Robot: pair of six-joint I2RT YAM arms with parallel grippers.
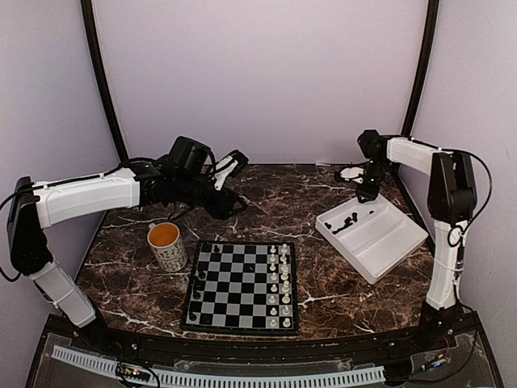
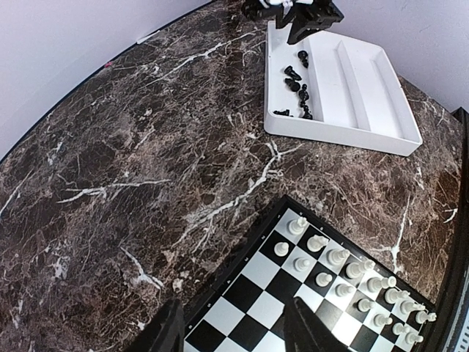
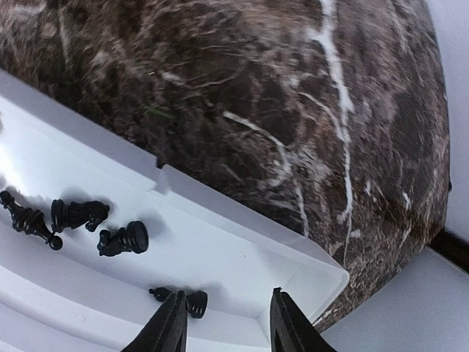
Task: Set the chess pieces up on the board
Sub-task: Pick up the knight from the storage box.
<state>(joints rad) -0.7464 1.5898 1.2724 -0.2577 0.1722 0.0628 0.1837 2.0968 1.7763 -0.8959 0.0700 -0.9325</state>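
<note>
The board point(image 1: 242, 287) lies at the table's middle, with white pieces in its right columns and a few black chess pieces point(image 1: 200, 279) along its left side. More black pieces point(image 1: 349, 222) lie in the white tray point(image 1: 388, 242). My left gripper point(image 1: 230, 202) is open and empty, hovering above the board's far edge point(image 2: 249, 293); it also shows in the left wrist view point(image 2: 234, 308). My right gripper point(image 1: 365, 194) is open and empty over the tray's far corner point(image 3: 322, 271). In the right wrist view point(image 3: 229, 297) a fallen black piece point(image 3: 187, 301) lies just beside its left finger.
An orange-lined mug point(image 1: 167, 245) stands left of the board, below my left arm. White pieces point(image 2: 344, 271) fill the board's side toward the tray. Several other black pieces point(image 3: 80, 214) lie loose in the tray's end compartment. The table edge runs close behind the tray.
</note>
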